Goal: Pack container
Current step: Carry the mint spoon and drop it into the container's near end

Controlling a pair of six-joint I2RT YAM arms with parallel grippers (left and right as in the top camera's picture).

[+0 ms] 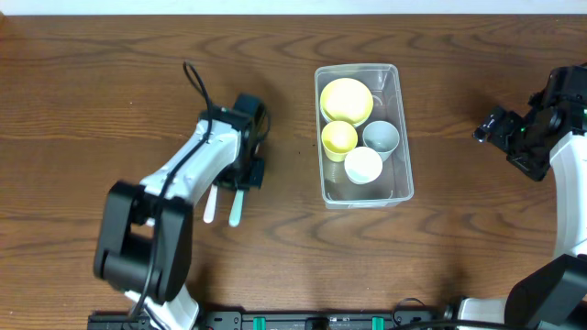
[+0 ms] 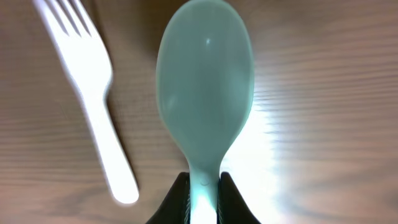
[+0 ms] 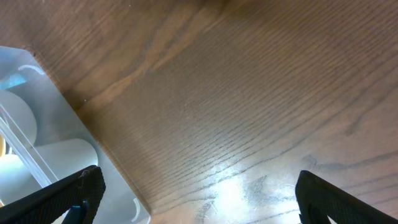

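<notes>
The clear plastic container (image 1: 402,128) stands at the middle right of the table. It holds a yellow bowl (image 1: 346,99), a yellow cup (image 1: 339,137), a grey cup (image 1: 381,137) and a white cup (image 1: 363,166). My left gripper (image 1: 240,180) is shut on the handle of a pale green spoon (image 2: 205,99), which also shows in the overhead view (image 1: 235,209). A white fork (image 2: 93,93) lies on the table just left of the spoon, as in the overhead view (image 1: 210,203). My right gripper (image 3: 196,199) is open and empty, right of the container, whose corner shows in the right wrist view (image 3: 37,143).
The wooden table (image 1: 459,247) carries nothing else. The left arm (image 1: 183,174) stretches from the front left toward the spoon. The right arm (image 1: 559,137) sits at the right edge.
</notes>
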